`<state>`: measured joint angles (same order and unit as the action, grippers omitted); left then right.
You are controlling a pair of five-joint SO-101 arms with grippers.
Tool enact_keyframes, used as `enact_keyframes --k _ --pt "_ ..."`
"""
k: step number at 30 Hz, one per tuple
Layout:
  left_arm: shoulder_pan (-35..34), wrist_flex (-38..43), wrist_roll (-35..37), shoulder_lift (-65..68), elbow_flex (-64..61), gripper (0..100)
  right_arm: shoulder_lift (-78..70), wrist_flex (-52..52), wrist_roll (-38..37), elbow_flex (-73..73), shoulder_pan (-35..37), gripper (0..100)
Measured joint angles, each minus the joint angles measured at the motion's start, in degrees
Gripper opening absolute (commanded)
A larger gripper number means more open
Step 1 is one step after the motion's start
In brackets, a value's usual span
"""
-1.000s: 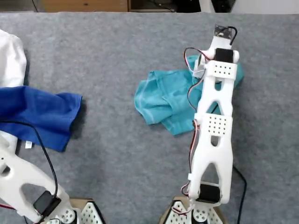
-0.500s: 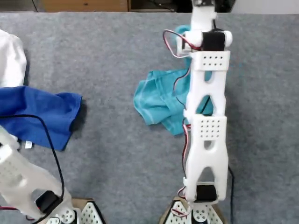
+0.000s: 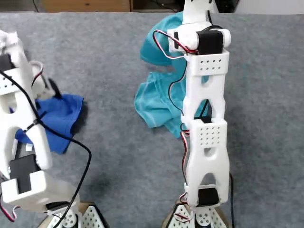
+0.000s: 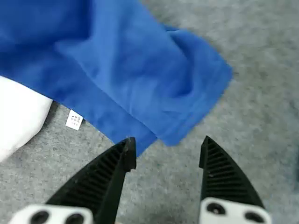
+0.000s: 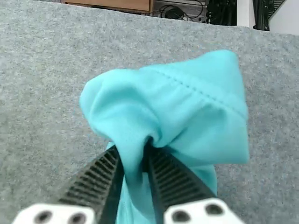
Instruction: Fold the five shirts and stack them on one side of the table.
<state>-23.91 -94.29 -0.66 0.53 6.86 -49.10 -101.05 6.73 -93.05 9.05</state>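
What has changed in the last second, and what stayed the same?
The right gripper, shut on the teal shirt, moved toward the table's far edge and lifted part of the shirt with it. The left arm swung out from the near corner; the left gripper now hangs open over the blue shirt, which lies as before.

Three shirts (teal (image 3: pixel 152 104), blue (image 3: pixel 66 111), white (image 4: pixel 18 116))

right arm (image 3: pixel 205 128) extends far forward, jaws pinched together; left arm (image 3: pixel 21 123) held high, jaws spread apart.
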Motion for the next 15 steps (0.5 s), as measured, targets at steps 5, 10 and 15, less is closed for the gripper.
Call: enact_keyframes --k 5,10,15 --pt "-0.6 5.2 -0.4 3.3 -8.5 22 0.0 0.0 0.0 0.0 -2.3 0.5" --pt "-0.6 12.2 -0.4 12.7 -13.3 20 0.0 0.0 0.0 0.0 -2.5 0.5" --pt "-0.5 17.5 -0.6 20.1 -13.5 1 0.0 0.0 0.0 0.0 -2.7 0.5"
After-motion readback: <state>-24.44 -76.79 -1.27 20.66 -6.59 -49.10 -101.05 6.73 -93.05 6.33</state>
